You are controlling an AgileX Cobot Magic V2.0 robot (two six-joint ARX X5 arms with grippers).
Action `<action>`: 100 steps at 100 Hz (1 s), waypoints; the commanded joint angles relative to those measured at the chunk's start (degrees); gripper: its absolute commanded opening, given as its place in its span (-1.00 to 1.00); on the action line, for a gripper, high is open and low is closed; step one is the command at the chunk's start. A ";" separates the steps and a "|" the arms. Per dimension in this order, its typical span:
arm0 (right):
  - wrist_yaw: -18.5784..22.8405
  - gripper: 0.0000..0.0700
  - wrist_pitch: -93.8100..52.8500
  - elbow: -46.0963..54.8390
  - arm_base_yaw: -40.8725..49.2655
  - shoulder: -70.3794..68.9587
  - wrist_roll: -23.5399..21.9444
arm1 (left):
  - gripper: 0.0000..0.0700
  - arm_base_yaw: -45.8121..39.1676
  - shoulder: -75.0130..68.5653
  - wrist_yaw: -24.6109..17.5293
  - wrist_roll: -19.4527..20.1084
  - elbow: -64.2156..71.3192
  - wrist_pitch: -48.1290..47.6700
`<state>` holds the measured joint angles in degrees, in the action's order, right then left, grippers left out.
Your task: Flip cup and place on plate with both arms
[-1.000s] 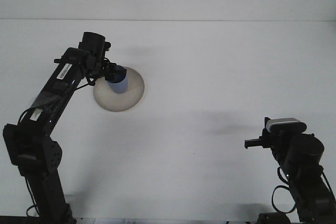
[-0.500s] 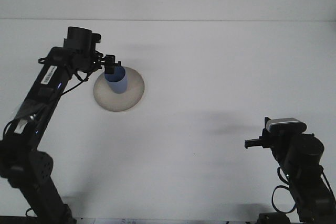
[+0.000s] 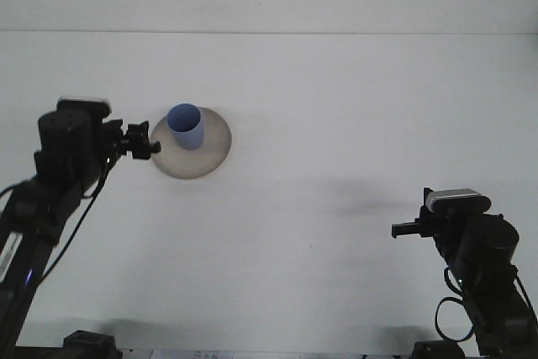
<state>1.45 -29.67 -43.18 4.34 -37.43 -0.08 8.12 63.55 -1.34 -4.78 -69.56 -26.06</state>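
A: Left tool (image 3: 143, 141)?
B: Holds nothing; moving away high above the table, left of the plate. How far open, I cannot tell.
A: Cup (image 3: 185, 126)?
B: Upright on the plate, just right of that tool. Right tool (image 3: 400, 229) well above the table (image 3: 336, 107), well apart.

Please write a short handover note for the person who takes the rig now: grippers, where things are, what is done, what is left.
Left gripper: holds nothing, high above the table, left of the plate, clear of the cup.
Right gripper: holds nothing, well above the table on the right, far from the plate.
Cup: blue, stands mouth up on the plate, back-left part.
Done: cup flipped and placed, it seems.
Left: probably only to park the arms.
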 commanded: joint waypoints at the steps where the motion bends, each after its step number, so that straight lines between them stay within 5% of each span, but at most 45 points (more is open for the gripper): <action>1: 0.02 -1.00 0.57 -0.72 0.04 -0.11 -0.52 | -0.03 0.15 -6.95 0.39 -2.27 8.04 3.02; 18: 0.02 -1.00 0.57 -0.72 0.04 -0.11 -0.52 | -0.12 0.15 -22.51 0.52 -4.74 24.50 5.62; 34: 0.02 -1.00 0.57 -0.72 0.04 -0.11 -0.52 | -1.00 0.13 -32.85 1.49 -5.38 32.33 5.51; 100: 0.02 -1.00 0.57 -0.72 0.04 -0.11 -0.52 | -0.97 0.13 -46.86 3.50 -5.18 33.73 5.57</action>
<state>1.45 -29.67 -43.18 4.34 -37.43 -0.08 8.12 17.19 1.78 -9.82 -35.33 -20.99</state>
